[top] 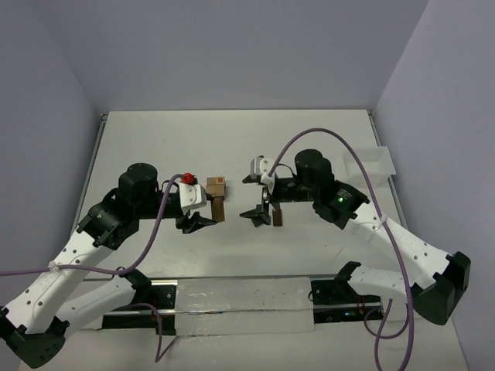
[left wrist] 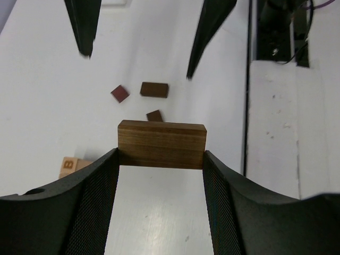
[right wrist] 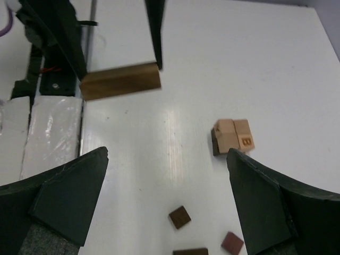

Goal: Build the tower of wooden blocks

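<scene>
wood block tower (right wrist: 232, 136): tan B cubes | left gripper (left wrist: 161, 153) pinches dark brown plank (left wrist: 161, 144); long axis across fingers | right gripper (right wrist: 167, 153) spread

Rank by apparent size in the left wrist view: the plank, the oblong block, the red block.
1. plank, though it is nearest the camera, so its true size is unsure
2. oblong block
3. red block
</scene>
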Controlling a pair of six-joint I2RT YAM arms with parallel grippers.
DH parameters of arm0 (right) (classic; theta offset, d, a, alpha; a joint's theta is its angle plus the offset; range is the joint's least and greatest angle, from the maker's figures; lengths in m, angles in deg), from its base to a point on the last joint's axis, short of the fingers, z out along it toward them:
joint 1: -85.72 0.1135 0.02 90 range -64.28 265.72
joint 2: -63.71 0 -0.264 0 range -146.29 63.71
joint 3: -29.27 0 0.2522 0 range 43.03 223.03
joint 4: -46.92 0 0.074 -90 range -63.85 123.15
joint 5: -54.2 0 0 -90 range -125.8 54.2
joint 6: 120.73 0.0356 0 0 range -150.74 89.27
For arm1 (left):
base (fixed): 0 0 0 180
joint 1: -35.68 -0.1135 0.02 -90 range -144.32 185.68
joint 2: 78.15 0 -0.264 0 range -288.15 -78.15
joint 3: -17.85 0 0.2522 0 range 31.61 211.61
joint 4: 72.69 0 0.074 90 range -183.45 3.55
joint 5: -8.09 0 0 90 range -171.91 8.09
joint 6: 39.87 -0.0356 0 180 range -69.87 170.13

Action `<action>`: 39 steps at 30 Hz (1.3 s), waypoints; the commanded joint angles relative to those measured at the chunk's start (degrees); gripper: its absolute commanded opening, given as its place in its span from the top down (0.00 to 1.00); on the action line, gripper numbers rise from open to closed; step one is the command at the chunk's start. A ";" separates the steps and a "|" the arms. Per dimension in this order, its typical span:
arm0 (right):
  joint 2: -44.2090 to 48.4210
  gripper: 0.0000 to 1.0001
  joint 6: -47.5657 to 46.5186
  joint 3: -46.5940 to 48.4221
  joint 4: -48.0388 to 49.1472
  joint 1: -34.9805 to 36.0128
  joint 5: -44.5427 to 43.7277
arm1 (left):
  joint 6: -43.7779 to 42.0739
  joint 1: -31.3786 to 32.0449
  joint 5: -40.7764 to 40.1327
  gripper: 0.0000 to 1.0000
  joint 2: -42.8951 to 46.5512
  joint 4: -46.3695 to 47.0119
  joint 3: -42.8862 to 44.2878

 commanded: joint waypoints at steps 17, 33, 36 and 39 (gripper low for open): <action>7.20 0.00 5.85 -7.22 -3.84 -19.29 -1.41 | -15.03 -17.83 0.69 1.00 -26.66 -5.36 17.04; 7.53 0.00 6.11 -7.84 -5.62 -22.61 0.81 | -52.43 -19.15 -3.59 0.92 -41.87 -25.34 25.88; 7.09 0.00 5.71 -7.14 -6.79 -22.87 0.61 | -53.66 -19.15 -2.23 0.93 -45.68 -27.07 27.97; 6.26 0.00 5.31 -6.69 -8.13 -22.87 0.02 | -53.99 -19.15 -1.39 0.94 -48.08 -27.31 28.99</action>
